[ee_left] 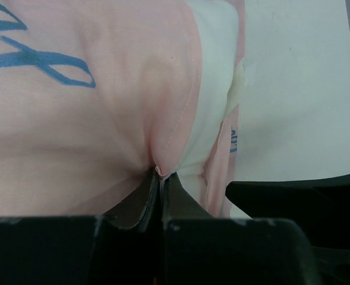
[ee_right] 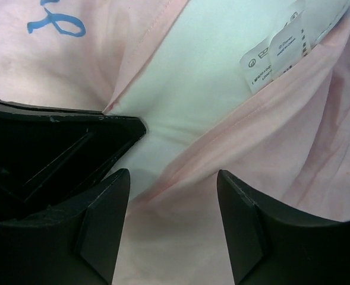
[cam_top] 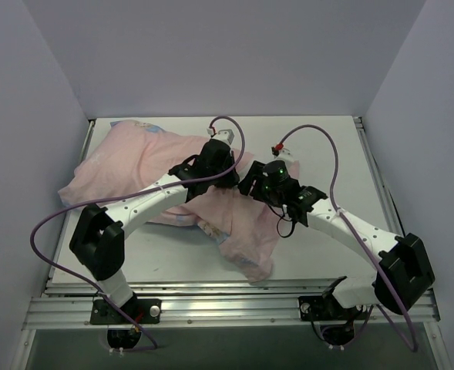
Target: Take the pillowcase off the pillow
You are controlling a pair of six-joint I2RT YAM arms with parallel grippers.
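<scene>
bases of both arms sit at the near edge of the table (cam_top: 327, 146), with the left arm (cam_top: 146, 202) and right arm (cam_top: 342, 223) both reaching in to meet near the middle. nearest fabric is a loose pink flap of the pillowcase (cam_top: 242, 239), spilling toward the near edge and lying on the table between the two arms. just past it the left gripper (ee_left: 161, 174) is clamped tight on a small pinch of pink pillowcase cloth, fingers pressed together with the fold poking up between the tips. the right gripper (ee_right: 173, 178) sits just beside it, on its right, fingers apart and holding nothing, poised over the open mouth of the case. cannot tell if its tips touch the cloth. in that opening the white pillow (ee_right: 186, 77) shows, still inside the case, with pink hem on both sides of it. small white tag (ee_right: 278, 50) with printed care symbols lies at the pillow's edge. blue printed strokes (ee_left: 50, 62) mark the pink cloth left of the pinch. farther back and to the left, the rest of the pillowcase bulges over the pillow and reaches the far left part of the table.
</scene>
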